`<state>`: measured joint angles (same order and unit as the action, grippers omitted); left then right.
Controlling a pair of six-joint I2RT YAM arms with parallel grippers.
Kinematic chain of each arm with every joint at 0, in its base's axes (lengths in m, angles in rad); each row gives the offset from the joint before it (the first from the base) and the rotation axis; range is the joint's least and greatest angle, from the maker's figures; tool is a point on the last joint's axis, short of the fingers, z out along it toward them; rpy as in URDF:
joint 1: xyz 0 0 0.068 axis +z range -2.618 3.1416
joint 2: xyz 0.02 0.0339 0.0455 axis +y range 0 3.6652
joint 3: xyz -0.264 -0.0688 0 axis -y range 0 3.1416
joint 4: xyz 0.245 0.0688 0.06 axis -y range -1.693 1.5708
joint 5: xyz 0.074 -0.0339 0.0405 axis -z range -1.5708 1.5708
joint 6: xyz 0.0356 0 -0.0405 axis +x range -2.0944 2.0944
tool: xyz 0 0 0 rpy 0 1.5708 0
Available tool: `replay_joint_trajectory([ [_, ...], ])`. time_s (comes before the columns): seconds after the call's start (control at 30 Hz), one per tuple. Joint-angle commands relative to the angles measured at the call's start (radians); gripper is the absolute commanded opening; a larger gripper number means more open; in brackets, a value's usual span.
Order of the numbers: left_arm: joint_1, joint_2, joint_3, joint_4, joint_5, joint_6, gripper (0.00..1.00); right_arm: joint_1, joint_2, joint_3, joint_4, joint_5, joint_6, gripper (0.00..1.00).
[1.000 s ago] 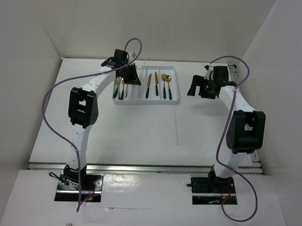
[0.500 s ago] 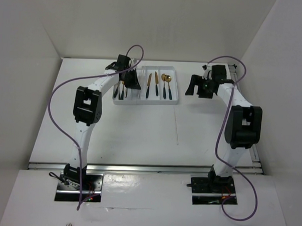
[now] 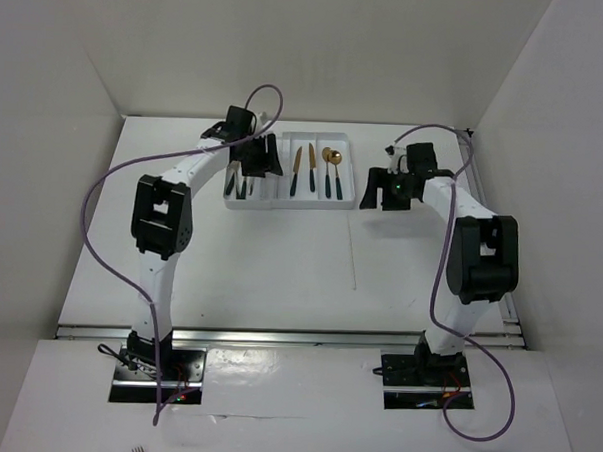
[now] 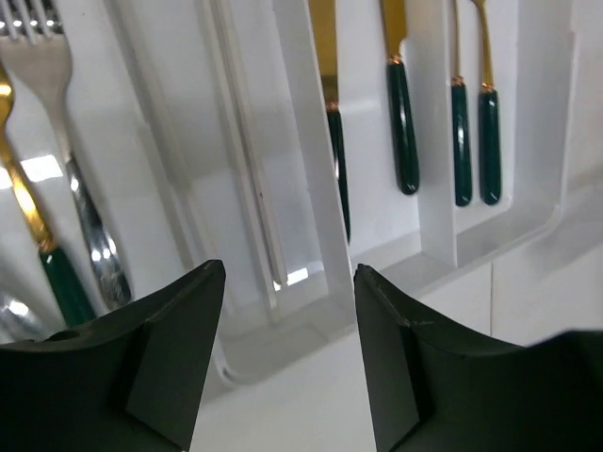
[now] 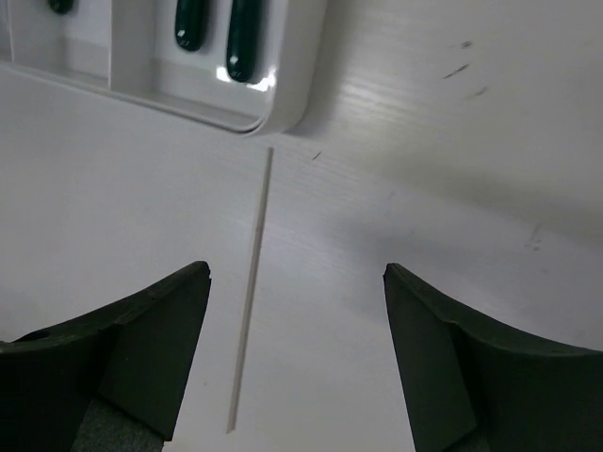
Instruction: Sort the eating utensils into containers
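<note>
Hovering released above the chopstick [image 5: 250, 282] on the surface [image 5: 424, 188], off the tray's [image 3: 292, 207] 4 o'clock corner, the right hand [image 5: 294, 273] should drop straight, straddle it and pinch mid-length. It has slid closer to the tray; the left hand [image 4: 289, 273], clenched before, now spreads empty over a second chopstick [image 4: 247, 151] in its slot.

Count: one flat white plastic organiser tray [image 3: 292, 207], four slots. Two gold knives with dark green handles [image 4: 403, 132], two matching gold spoons [image 4: 489, 141]. Thin pale chopsticks [image 5: 251, 282]: one between right jaws, at least one ahead of left jaws. Forks [image 4: 52, 75]: at least two.
</note>
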<state>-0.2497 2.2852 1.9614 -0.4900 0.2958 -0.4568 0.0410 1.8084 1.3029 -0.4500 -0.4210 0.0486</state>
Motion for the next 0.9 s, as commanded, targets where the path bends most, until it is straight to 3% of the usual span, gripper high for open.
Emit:
replay_joint_trajectory([
  [0.0, -0.011, -0.221, -0.039, 0.066, -0.015, 0.044, 0.70, 0.095, -0.110, -0.053, 0.057, 0.037, -0.061, 0.81],
  [0.1, -0.042, -0.335, -0.062, 0.067, -0.064, 0.069, 0.67, 0.137, -0.121, -0.091, 0.057, 0.089, -0.088, 0.76],
  [0.23, -0.080, -0.551, -0.136, 0.027, -0.196, 0.154, 0.56, 0.213, -0.130, -0.120, 0.047, 0.154, -0.089, 0.72],
  [0.4, -0.095, -0.737, -0.306, -0.025, -0.432, 0.227, 0.57, 0.264, -0.100, -0.171, 0.037, 0.250, -0.053, 0.71],
  [0.47, -0.095, -0.800, -0.361, -0.016, -0.492, 0.249, 0.61, 0.273, -0.089, -0.171, 0.027, 0.267, -0.044, 0.69],
  [0.5, -0.095, -0.852, -0.405, -0.016, -0.512, 0.259, 0.72, 0.289, -0.089, -0.171, 0.001, 0.280, -0.044, 0.67],
  [0.6, -0.076, -0.900, -0.444, -0.016, -0.541, 0.274, 0.88, 0.322, -0.089, -0.194, -0.030, 0.306, -0.053, 0.67],
  [0.87, -0.028, -0.946, -0.498, -0.050, -0.570, 0.285, 0.90, 0.375, -0.109, -0.235, -0.138, 0.283, -0.052, 0.62],
])
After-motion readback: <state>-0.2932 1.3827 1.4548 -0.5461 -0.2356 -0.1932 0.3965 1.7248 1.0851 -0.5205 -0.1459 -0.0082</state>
